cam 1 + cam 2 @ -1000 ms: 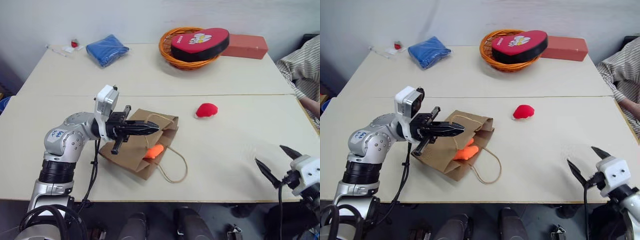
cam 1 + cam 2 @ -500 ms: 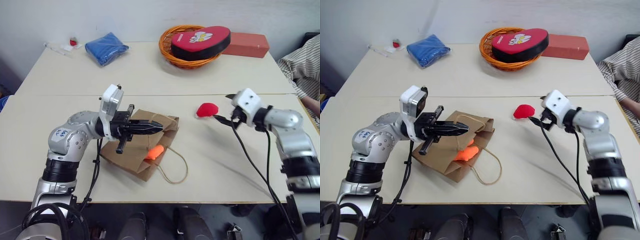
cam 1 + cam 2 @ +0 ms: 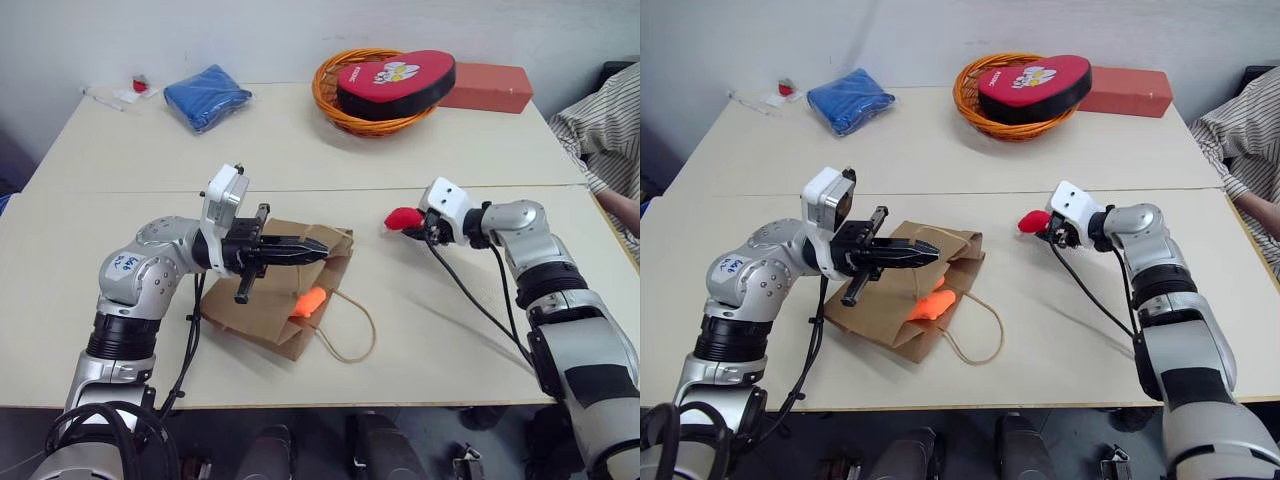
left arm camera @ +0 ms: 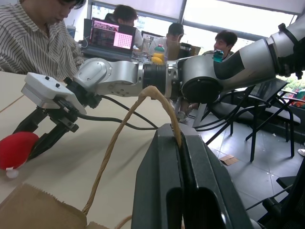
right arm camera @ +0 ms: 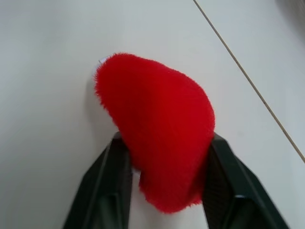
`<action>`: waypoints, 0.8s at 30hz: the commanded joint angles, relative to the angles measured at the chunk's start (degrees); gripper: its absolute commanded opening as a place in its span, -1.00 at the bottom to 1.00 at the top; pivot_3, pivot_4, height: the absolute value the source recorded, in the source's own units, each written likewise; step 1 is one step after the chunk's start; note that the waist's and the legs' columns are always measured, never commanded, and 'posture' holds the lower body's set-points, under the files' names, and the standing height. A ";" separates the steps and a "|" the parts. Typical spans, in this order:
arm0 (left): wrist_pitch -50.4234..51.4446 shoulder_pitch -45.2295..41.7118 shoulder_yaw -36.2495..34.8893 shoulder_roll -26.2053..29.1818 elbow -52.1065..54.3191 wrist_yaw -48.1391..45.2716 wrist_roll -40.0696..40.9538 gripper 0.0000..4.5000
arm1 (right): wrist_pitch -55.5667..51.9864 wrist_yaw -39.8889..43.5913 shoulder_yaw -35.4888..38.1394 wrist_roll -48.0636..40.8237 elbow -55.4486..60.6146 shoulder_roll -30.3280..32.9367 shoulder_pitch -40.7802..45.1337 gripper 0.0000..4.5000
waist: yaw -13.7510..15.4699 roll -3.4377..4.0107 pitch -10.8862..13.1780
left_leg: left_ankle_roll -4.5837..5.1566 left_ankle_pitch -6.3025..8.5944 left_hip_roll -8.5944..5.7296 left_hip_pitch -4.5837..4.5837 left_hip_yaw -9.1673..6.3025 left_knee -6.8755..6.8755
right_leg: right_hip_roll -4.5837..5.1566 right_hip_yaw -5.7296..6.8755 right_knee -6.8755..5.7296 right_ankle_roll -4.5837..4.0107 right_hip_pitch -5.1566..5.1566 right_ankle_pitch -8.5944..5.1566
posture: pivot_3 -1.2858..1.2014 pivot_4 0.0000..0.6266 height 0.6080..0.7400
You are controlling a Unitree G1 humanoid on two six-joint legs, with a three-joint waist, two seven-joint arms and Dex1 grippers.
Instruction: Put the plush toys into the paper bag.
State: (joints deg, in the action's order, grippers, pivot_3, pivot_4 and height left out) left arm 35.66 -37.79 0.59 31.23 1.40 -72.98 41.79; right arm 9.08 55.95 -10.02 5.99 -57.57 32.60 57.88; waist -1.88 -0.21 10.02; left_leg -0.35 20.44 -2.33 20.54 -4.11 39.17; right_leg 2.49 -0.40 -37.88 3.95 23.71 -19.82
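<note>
On the table the bag lies front left with one toy in its mouth. The other toy sits to its right. Behind, a basket holds a cushion; a cloth lies far left.

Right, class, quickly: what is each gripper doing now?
Left gripper: shut on the bag handle.
Right gripper: fingers on both sides of the red toy, closing on it.

A person in a striped shirt is cut off by the head views' right edge. The fuzzy orange plush toy lies mostly hidden inside the brown kraft paper bag. Small objects at the table's far left corner are too small to identify
</note>
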 commanded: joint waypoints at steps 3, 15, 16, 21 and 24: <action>-0.32 -0.43 -1.43 -0.42 1.61 0.24 1.21 -1.00 | 0.81 8.85 3.06 -5.59 12.26 3.83 -4.18 -0.92 | 0.29 0.00 0.00 | 0.00 0.00 0.00 0.01 0.00 0.01 | 0.01 0.01 0.00 0.00 0.00 0.00 | 0.03 -0.52 1.00; 1.80 -3.79 -1.50 -1.42 -1.50 -2.07 2.31 -1.00 | -29.97 10.75 -0.99 -20.07 66.91 3.83 -29.30 -0.93 | 0.15 0.00 0.00 | -0.04 0.05 0.00 0.49 -0.25 0.64 | -0.03 0.11 -0.35 0.01 0.24 0.03 | 0.03 -0.52 1.00; 1.93 -3.84 -1.37 -1.61 -1.56 -2.18 2.34 -1.00 | -29.62 8.92 -2.01 -18.62 65.52 1.79 -27.63 -0.93 | 0.15 0.00 0.00 | -0.05 0.04 -0.01 0.46 -0.25 0.67 | -0.03 0.10 -0.44 0.00 0.25 0.03 | 0.03 -0.52 1.00; 2.34 -3.98 -1.03 -2.37 -1.87 -2.59 2.54 -1.00 | -28.80 0.60 -6.08 -12.07 55.98 -6.36 -19.98 -0.93 | 0.67 -0.01 -0.01 | -0.07 0.04 -0.09 0.60 -0.27 0.78 | 0.02 0.07 -0.65 -0.01 0.45 0.04 | 0.03 -0.52 1.00; 2.41 -4.06 -0.87 -2.81 -1.99 -2.69 2.58 -1.00 | -28.43 -1.20 -8.21 -9.45 50.74 -9.14 -17.14 -0.93 | 0.64 -0.01 -0.01 | -0.07 0.04 -0.14 0.75 -0.25 0.77 | 0.06 0.06 -0.68 -0.01 0.63 0.04 | 0.03 -0.52 1.00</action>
State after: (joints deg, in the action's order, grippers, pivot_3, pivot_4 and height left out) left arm 38.07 -40.52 0.15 28.60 -1.17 -75.19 43.44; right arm -20.06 55.71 -17.72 -4.39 -5.84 23.82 40.19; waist -1.24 -0.22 10.02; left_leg -0.42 20.49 -2.47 21.31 -4.37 39.94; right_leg 2.55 -0.32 -38.56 3.94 24.36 -19.78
